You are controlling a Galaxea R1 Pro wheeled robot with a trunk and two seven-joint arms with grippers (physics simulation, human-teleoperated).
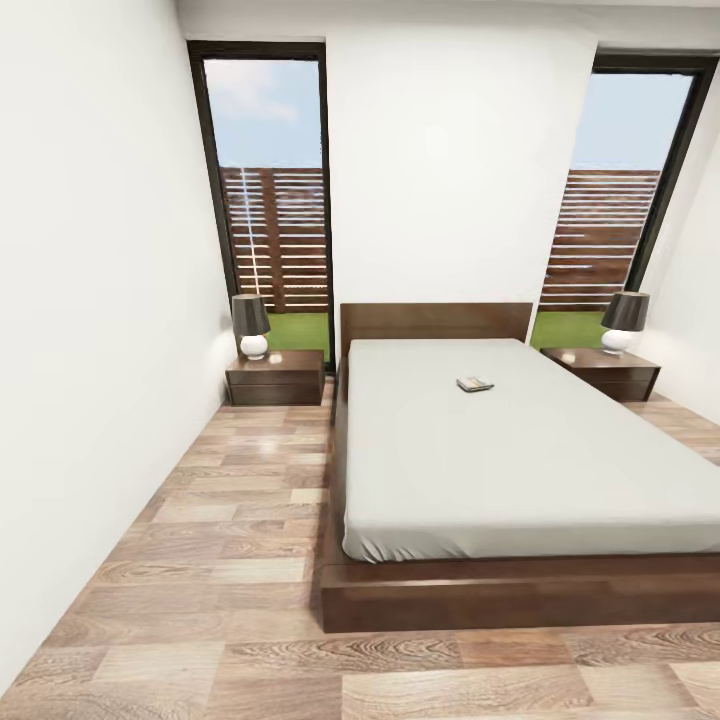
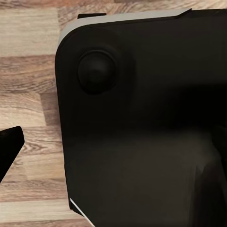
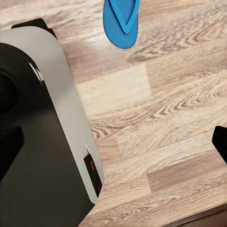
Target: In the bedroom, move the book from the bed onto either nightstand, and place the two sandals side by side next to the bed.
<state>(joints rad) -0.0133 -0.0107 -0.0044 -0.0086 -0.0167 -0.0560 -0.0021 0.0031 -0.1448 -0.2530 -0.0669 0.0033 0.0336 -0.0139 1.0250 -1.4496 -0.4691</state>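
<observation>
A large low bed (image 1: 520, 590) with a dark brown wooden frame, flat headboard and smooth off-white mattress takes up the centre and right of the head view. A small thin paperback book (image 1: 475, 384) lies flat on the mattress in its upper half, toward the headboard; its cover is too small to read. Left of the headboard stands a boxy nightstand of glossy reddish-brown wood (image 1: 275, 377), carrying a lamp with a round white base and dark shade (image 1: 251, 325). A matching nightstand (image 1: 602, 372) with a second such lamp (image 1: 623, 321) sits at the right edge. The floor (image 1: 200, 560) is brown wood plank with strong grain, the walls (image 1: 90, 300) plain white, and two tall dark-framed windows (image 1: 268, 190) show slatted wooden fencing and grass.

In the right wrist view, a bright blue flip-flop with a thin flat sole and thong strap (image 3: 121, 21) lies on the planks at the frame's top centre, beside the robot's grey-and-black base (image 3: 42, 142). The left wrist view shows black robot bodywork (image 2: 142, 123) over the floor. Dark shapes at the edges may be fingertips, but I cannot tell how far either gripper is open or whether it holds anything.
</observation>
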